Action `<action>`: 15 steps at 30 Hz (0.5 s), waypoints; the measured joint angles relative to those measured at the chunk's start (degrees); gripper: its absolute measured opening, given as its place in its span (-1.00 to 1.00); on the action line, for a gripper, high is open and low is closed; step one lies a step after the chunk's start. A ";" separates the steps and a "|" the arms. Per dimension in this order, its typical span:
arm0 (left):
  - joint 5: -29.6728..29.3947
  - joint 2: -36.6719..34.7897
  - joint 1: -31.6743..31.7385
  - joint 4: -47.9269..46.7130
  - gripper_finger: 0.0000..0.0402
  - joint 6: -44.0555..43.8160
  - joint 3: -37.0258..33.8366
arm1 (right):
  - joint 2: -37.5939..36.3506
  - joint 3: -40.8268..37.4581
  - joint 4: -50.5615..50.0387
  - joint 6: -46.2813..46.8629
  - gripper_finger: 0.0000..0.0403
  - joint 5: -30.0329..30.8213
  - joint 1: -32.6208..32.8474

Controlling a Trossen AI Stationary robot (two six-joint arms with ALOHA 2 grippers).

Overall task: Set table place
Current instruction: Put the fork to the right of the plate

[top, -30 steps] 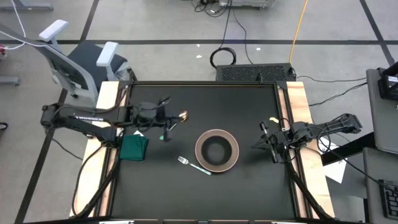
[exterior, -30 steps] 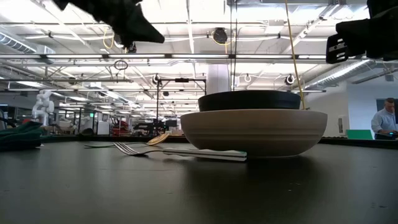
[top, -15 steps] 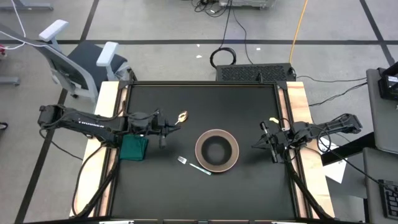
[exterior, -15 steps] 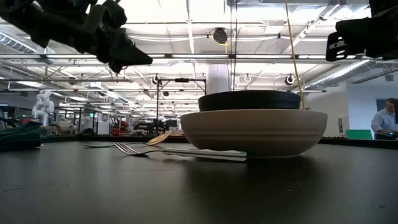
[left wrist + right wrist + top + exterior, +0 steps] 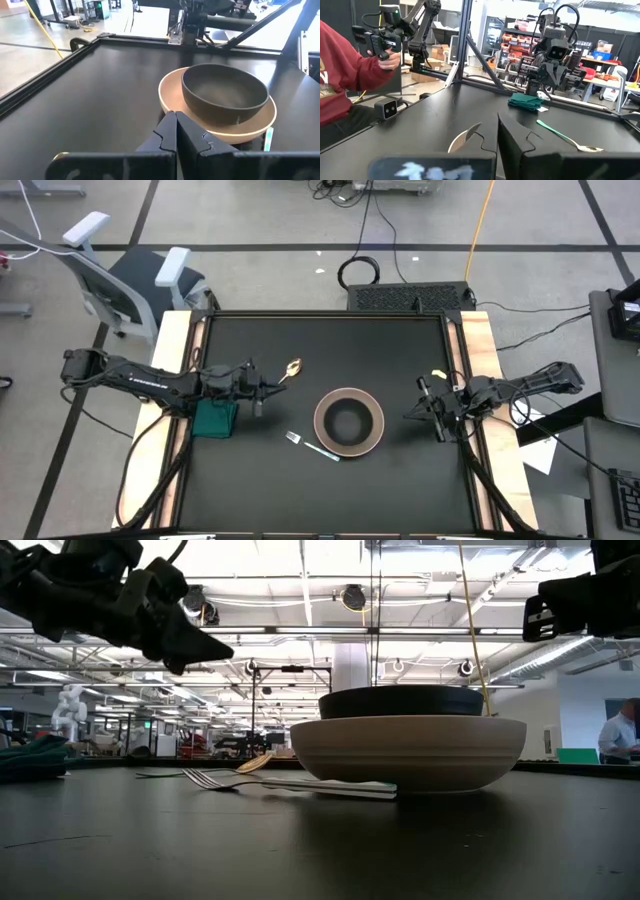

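The pinkish-beige plate (image 5: 349,421) lies right of the table's middle with the black bowl (image 5: 224,95) standing in it. The silver fork (image 5: 312,445) lies flat at the plate's near left. The spoon (image 5: 288,372), gold bowl and green handle, lies flat to the plate's far left. My left gripper (image 5: 257,393) hovers shut and empty just left of the spoon's handle, above the table; its shut fingers (image 5: 176,131) point toward the plate. My right gripper (image 5: 424,409) waits shut and empty above the table's right side (image 5: 497,131).
A folded green cloth (image 5: 215,418) lies near the left edge, under the left arm. The black table (image 5: 300,490) has pale wooden strips on both short sides. A person in a red sleeve (image 5: 350,75) stands beyond the table holding a device.
My left gripper has drawn back from over the spoon toward the table's left edge and has come lower. The spoon, fork, plate and bowl have stayed where they were.
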 joint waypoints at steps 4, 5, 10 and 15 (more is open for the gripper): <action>0.02 0.11 0.00 -0.02 -0.99 0.31 -0.66 | 0.00 0.00 0.04 0.00 -1.00 0.00 -0.02; 0.00 0.11 0.00 0.01 -0.99 0.53 -0.84 | 0.00 0.00 0.04 0.00 -1.00 0.00 0.00; 0.00 0.13 1.31 0.48 -0.99 0.87 -1.94 | 0.00 0.00 0.04 0.59 -1.00 0.00 0.00; 0.00 0.17 3.62 0.72 -0.99 -0.12 -3.07 | 0.00 0.00 0.04 1.44 -1.00 0.00 -0.01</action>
